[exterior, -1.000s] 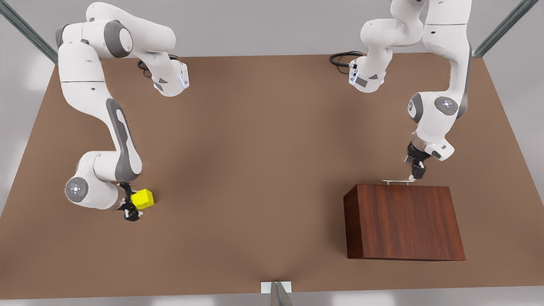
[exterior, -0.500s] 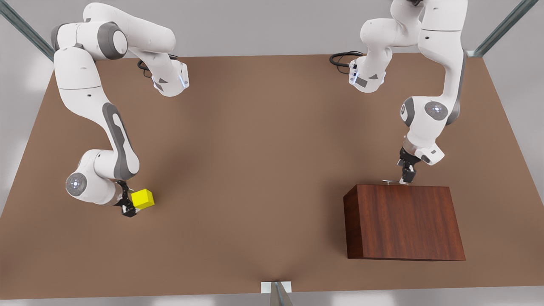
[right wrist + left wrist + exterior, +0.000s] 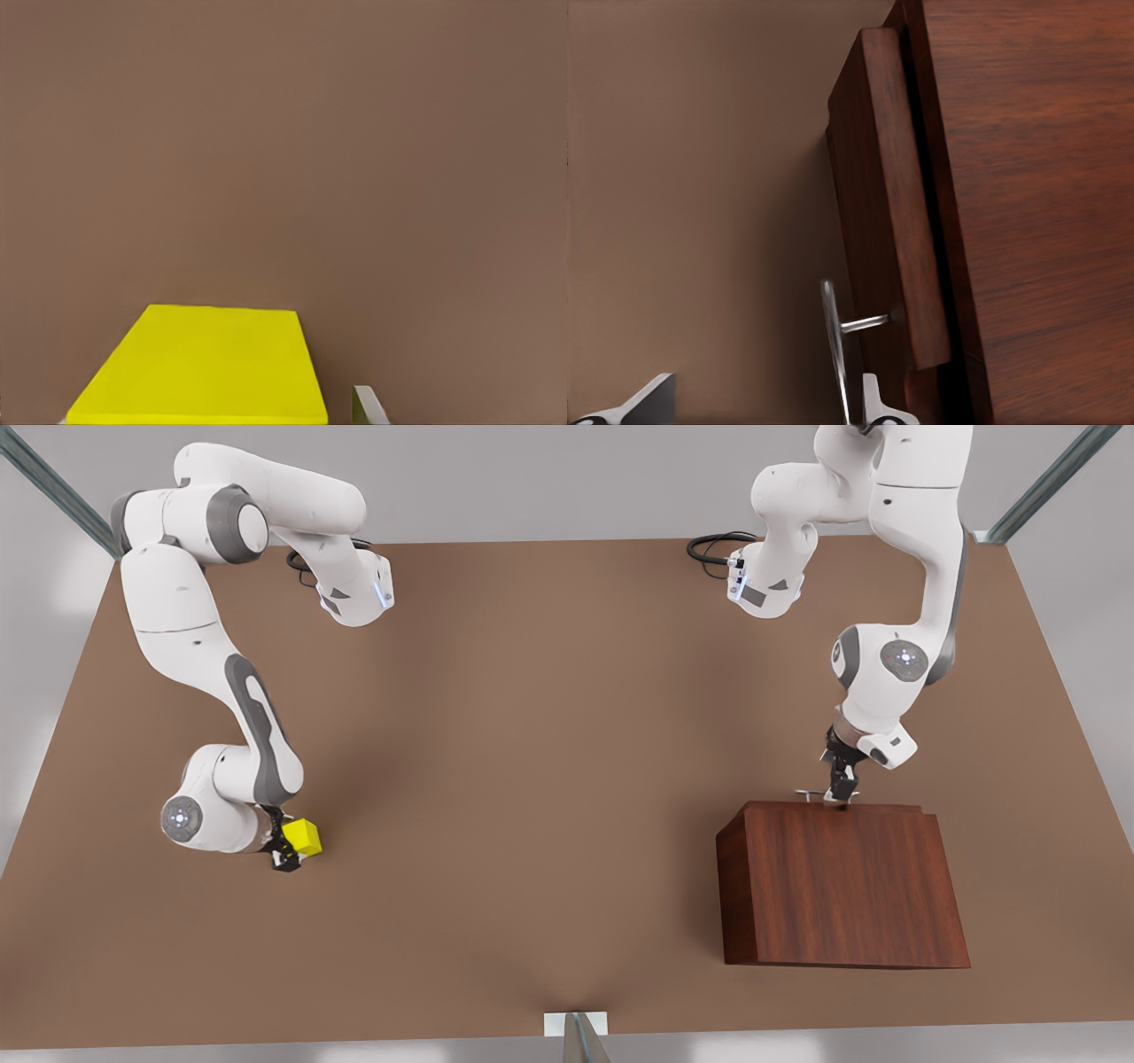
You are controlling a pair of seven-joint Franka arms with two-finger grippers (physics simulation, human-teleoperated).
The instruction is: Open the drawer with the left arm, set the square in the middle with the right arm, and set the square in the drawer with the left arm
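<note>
Left fingers [image 3: 838,793] open around slim silver bar handle [image 3: 831,341]; right fingers [image 3: 291,847] open around yellow cube [image 3: 302,837].

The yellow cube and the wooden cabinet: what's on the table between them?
Nothing: the front view shows bare tabletop between the cube and the cabinet.

Even, diffuse overhead lighting; the tabletop [image 3: 549,779] shows soft shadow toward 6 o'clock, darker shade beside the cabinet [image 3: 842,886]; no glare, rendering crisp.

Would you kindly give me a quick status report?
Left gripper at drawer handle, drawer cracked open. Right gripper around square. Nothing in the way.
</note>
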